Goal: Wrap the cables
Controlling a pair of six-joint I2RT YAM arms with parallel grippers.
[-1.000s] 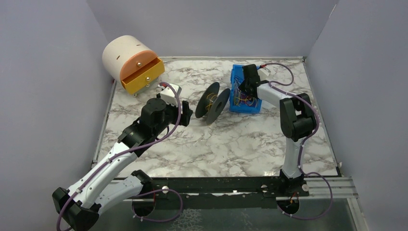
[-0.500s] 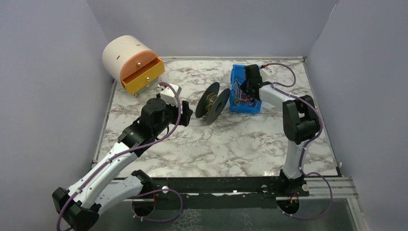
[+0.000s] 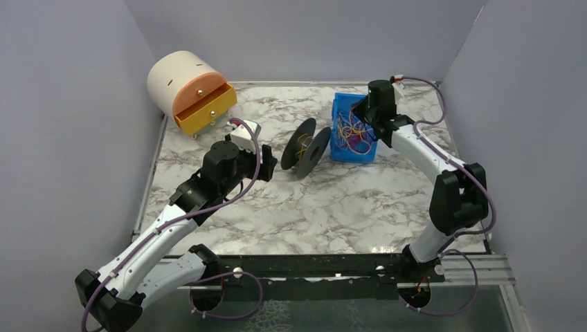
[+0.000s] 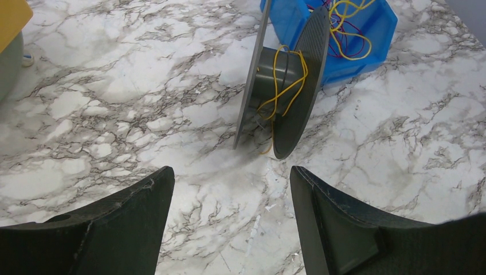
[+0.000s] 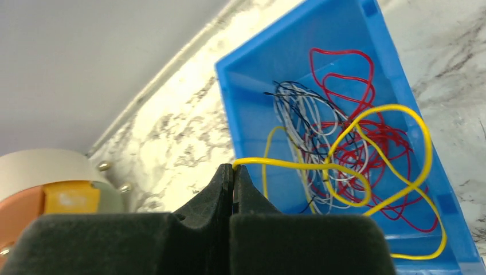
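A dark grey spool (image 3: 309,148) stands on its rims mid-table with a yellow cable wound loosely on its core (image 4: 282,77). A blue bin (image 3: 351,131) behind it holds a tangle of red, white, black and yellow cables (image 5: 344,143). My right gripper (image 5: 233,168) is shut on the end of a yellow cable (image 5: 298,165), lifted above the bin's far side (image 3: 365,111). My left gripper (image 4: 232,177) is open and empty, well above the table just left of the spool (image 3: 266,164).
A cream drum-shaped drawer unit with an open yellow drawer (image 3: 201,107) stands at the back left. The walls of the enclosure close in the table on three sides.
My right gripper has risen out of the bin, pulling the yellow cable end up with it. The left arm has not moved.
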